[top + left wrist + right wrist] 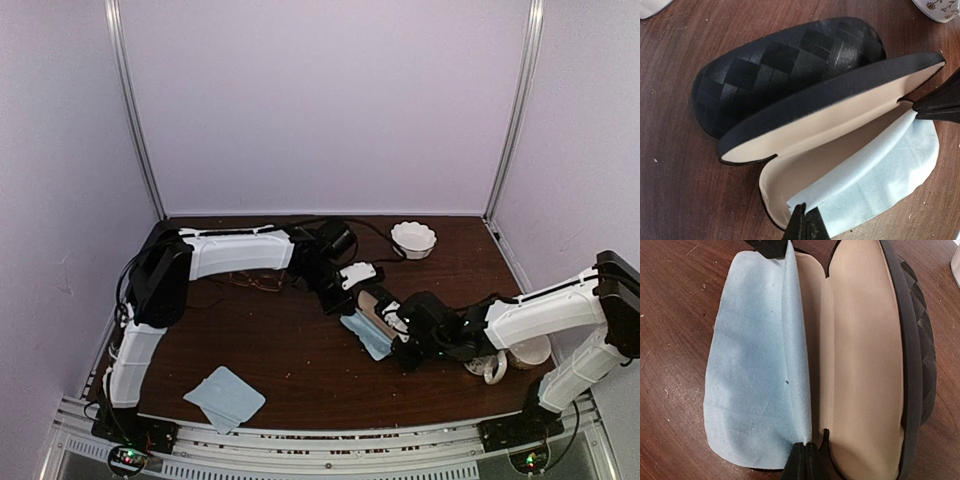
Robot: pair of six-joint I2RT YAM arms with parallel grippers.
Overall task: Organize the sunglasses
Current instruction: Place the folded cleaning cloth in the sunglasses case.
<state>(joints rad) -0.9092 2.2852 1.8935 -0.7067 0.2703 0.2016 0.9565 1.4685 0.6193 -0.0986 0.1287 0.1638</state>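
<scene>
While wrists show pinched cloth, top cam: sunglasses.

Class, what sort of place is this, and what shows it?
Probably a robot test booth: plain pale walls, metal posts, and a left arm and right arm mounted at the edge of a brown table.

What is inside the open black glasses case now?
A light-blue cloth lies over one half; the other half shows bare cream lining. Anything under the cloth is hidden.

The black case has a woven-textured, faintly glossy shell, the cloth is matt, the table wood-grained.
</scene>
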